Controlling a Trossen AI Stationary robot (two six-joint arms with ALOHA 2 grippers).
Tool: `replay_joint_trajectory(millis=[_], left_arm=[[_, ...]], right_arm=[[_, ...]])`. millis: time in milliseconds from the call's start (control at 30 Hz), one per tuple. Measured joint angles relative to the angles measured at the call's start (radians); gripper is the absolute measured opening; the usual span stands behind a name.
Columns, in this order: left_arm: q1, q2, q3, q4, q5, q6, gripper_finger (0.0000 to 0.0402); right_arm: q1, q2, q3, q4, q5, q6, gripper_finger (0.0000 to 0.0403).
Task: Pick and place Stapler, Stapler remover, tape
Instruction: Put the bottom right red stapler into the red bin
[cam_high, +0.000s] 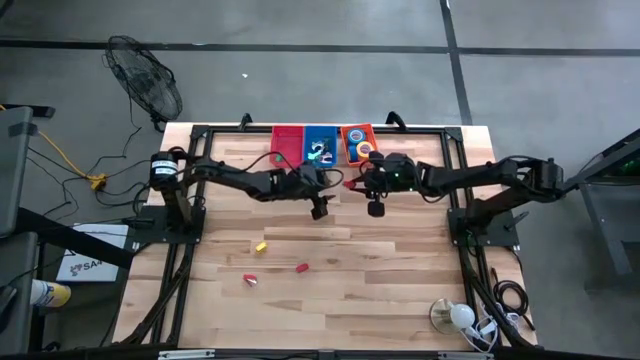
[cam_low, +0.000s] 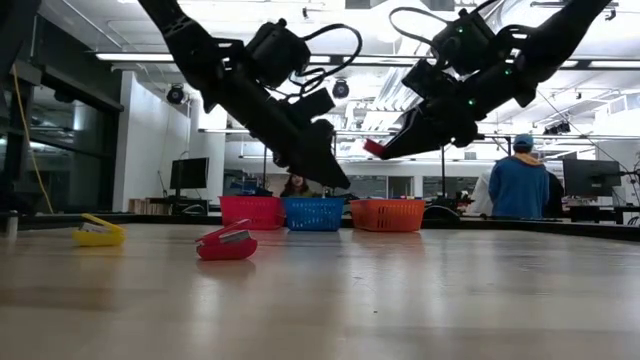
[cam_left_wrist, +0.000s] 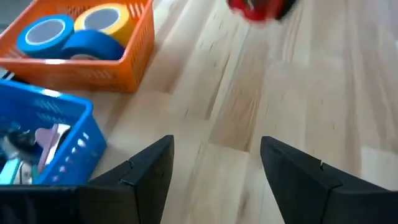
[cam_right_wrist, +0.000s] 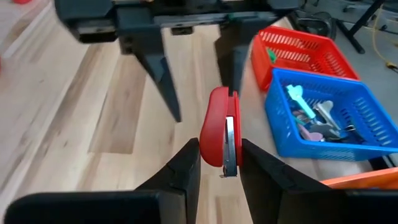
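Observation:
My right gripper is shut on a red stapler, held above the table in front of the three baskets at the far edge: red, blue and orange. My left gripper hangs open and empty right opposite it, fingertips toward the stapler. Blue and yellow tape rolls lie in the orange basket. Stapler removers lie in the blue basket. A yellow stapler and two red ones rest on the tabletop. My right gripper pinches the red stapler between its two fingers, one on each of two opposite faces, with the metal strip showing between. The stapler sticks out forward past the fingertips. It is lifted clear of the table, slanting slightly downward.
The baskets stand side by side along the far edge, just behind both grippers. Bare wood spreads toward the near edge around the loose staplers. A lamp and cables lie at the near right corner. A person stands in the room beyond.

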Motion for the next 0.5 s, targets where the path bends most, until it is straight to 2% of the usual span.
replay_joint_trajectory(millis=[100,500], left_arm=[[0.011,0.0,0.0,0.046,0.05,0.01,0.0233],[0.014,0.0,0.0,0.182,0.123,0.059,0.0233]], right_arm=[[0.01,0.0,0.0,-0.01,0.0,0.013,0.009],[0.024,0.0,0.0,-0.018,0.0,0.043,0.009]])
